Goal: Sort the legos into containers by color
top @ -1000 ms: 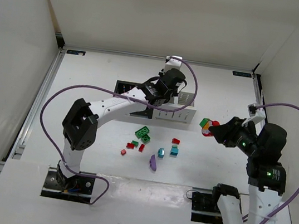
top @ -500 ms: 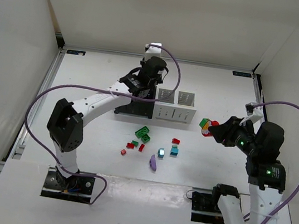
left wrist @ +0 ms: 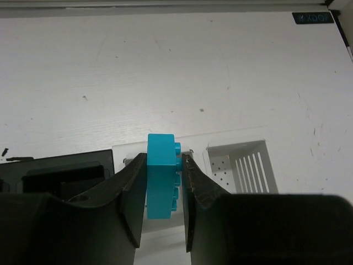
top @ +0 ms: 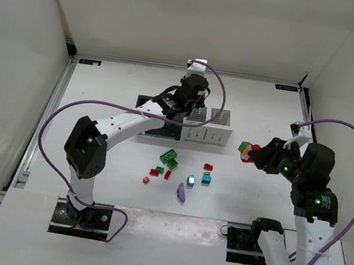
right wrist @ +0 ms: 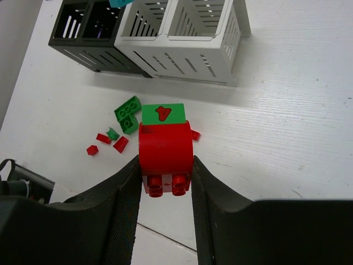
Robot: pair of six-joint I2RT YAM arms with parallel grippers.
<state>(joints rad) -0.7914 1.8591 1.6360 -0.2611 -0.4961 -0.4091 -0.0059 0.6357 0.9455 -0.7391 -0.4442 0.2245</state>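
My left gripper [top: 193, 110] is shut on a teal brick [left wrist: 161, 176] and holds it above the row of containers [top: 214, 130], about where the black bins [left wrist: 60, 171] meet the white bins [left wrist: 242, 168]. My right gripper [top: 248, 154] is shut on a red brick [right wrist: 165, 152] with a green piece [right wrist: 162, 114] stuck on it, held above the table right of the bins. Loose legos lie in front of the bins: a green one [top: 169, 159], red ones [top: 208, 167], teal ones [top: 190, 180] and a purple one [top: 181, 192].
The enclosure walls stand close on the left, back and right. The left arm's forearm [top: 132, 122] crosses over the black bins. Purple cables loop from both arms. The arm bases [top: 84, 215] sit at the near edge.
My left gripper swung left over the black bins, then back right toward the middle of the row, still holding the teal brick. My right gripper has barely moved.
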